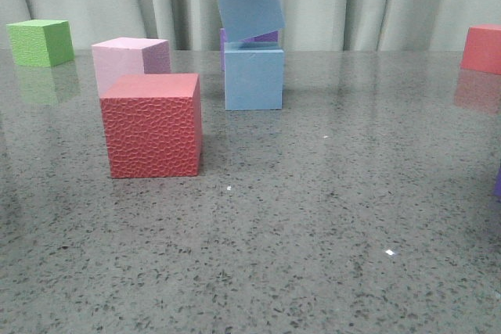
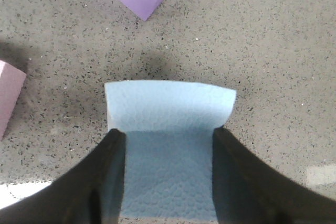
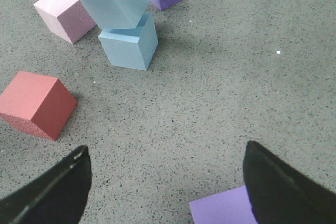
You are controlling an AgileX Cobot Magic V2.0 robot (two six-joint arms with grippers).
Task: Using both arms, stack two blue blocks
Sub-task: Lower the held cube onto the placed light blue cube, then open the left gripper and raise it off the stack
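The lower blue block [image 1: 254, 78] sits flat on the speckled grey table [image 1: 313, 217] and serves as the landmark here. Directly above it the upper blue block [image 1: 249, 1] hangs tilted, one bottom corner at or just over the lower block's top face; whether they touch cannot be told. The left gripper [image 2: 168, 177] grips that upper block, its two black fingers [image 2: 105, 182] pressed against opposite sides, as the left wrist view shows.

Just behind the lower blue block a purple cube [image 1: 249, 37] peeks out. To its left, near it, stands a pale pink cube [image 1: 130, 63], and in front of that, closer to the camera, a red cube [image 1: 153, 124] with a pebbled face. Far left of the lower blue block sits a green cube [image 1: 41, 42]; far right, at the frame edge, another red cube [image 1: 482, 48].

The right gripper [image 3: 167, 182] is well apart from the lower blue block, fingers spread wide and holding nothing, with a second purple cube [image 3: 223, 208] beneath it on the table.
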